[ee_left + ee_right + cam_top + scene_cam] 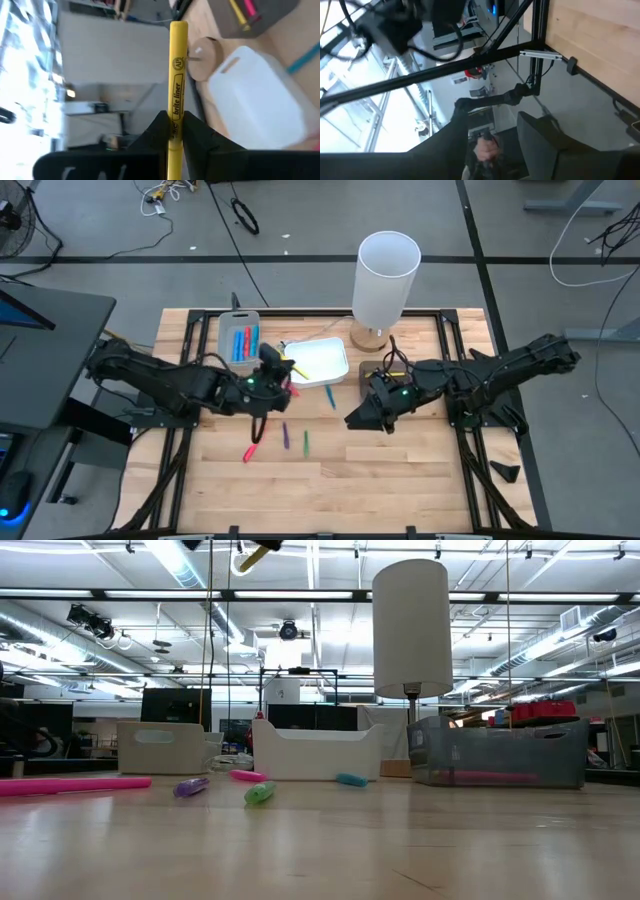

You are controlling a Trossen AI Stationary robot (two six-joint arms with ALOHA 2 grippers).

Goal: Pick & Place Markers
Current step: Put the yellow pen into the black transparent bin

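My left gripper (278, 372) hovers above the table next to the white tray (318, 362), shut on a yellow marker (177, 75). Loose markers lie on the wood: pink (75, 785), purple (190, 787), green (259, 793), blue (351, 780) and a short pink one (247, 776). The grey tray (240, 340) holds blue and red markers. In the left wrist view the dark tray (270, 20) holds a yellow and a pink one. My right gripper (358, 420) hangs open over the table's middle right, with nothing between its fingers (540, 140). My left gripper pinches the yellow marker's printed barrel (176, 120) between its two fingers. The marker runs across the fingertips and sticks out well to the side of them. Its rear end runs out of the left wrist view at the bottom. It is lifted clear of the table, tilted in the low view (260, 554).
A tall white cylinder on a round wooden foot (385, 275) stands at the table's far side, behind the white tray. A black frame (450, 330) runs around the tabletop. Bare wood (330, 490) lies toward the near edge.
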